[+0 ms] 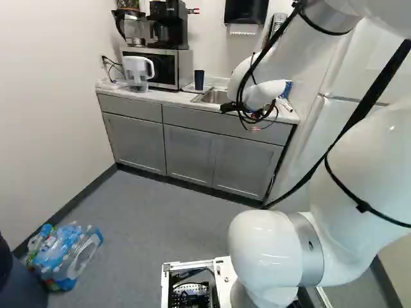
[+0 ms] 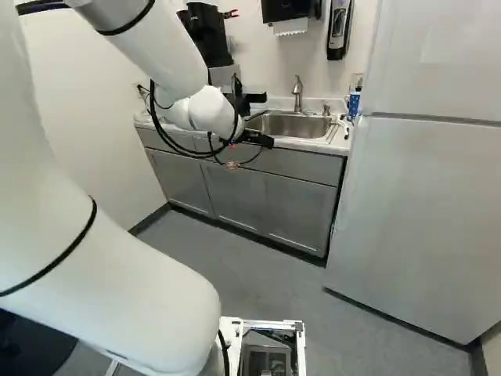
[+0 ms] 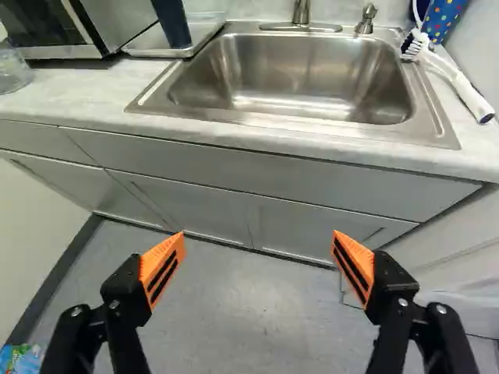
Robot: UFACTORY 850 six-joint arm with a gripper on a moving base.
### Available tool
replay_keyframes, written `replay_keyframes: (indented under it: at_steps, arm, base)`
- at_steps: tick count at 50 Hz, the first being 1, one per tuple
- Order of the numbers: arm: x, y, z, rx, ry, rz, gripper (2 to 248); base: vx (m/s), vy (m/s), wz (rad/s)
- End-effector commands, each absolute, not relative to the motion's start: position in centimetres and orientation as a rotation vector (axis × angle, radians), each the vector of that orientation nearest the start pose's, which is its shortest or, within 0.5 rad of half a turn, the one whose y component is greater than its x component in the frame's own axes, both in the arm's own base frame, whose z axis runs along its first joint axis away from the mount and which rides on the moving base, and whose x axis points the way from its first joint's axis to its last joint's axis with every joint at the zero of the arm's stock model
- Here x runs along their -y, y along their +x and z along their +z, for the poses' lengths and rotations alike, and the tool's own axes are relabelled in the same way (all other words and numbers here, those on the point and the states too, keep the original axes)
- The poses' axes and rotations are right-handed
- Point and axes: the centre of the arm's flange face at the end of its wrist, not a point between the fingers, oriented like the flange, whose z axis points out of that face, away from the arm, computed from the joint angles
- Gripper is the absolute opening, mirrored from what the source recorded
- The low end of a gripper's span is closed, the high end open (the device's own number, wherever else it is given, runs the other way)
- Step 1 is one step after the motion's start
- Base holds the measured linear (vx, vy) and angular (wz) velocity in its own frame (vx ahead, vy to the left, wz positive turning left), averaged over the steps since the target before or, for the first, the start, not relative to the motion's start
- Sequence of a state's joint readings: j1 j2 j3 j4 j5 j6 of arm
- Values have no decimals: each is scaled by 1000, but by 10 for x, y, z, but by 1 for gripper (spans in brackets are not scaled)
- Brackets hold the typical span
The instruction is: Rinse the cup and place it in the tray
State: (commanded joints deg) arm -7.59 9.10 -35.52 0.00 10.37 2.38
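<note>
In the right base view my gripper (image 2: 255, 119) hangs at the counter's front, before the sink. The wrist view shows the gripper (image 3: 259, 237) open, its orange-padded fingers wide apart with nothing between them. Ahead of it lies the steel sink (image 3: 312, 74), with the faucet (image 3: 302, 12) behind the basin; no object shows inside. A dark blue cup (image 3: 172, 22) stands upright on the shallow tray (image 3: 144, 48), beside the sink on the microwave's side. The left base view shows that cup (image 1: 199, 79) away from the gripper.
A microwave (image 1: 164, 65) with coffee makers on top and a clear pitcher (image 1: 137, 72) stand along the counter. Across the sink from the tray lies a white brush (image 3: 460, 84) by a dotted blue container (image 3: 446, 19). A fridge (image 2: 419, 211) flanks the cabinets; packed bottles (image 1: 63, 251) lie on the floor.
</note>
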Motion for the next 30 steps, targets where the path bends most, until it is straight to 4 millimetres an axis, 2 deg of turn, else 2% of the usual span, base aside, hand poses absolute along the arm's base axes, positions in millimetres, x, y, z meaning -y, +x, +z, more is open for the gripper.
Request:
replay_keyframes:
  at_steps: [30]
  arm:
    - [25, 357, 432, -126, -2706, -1641, 247]
  base:
    - [0, 0, 0]
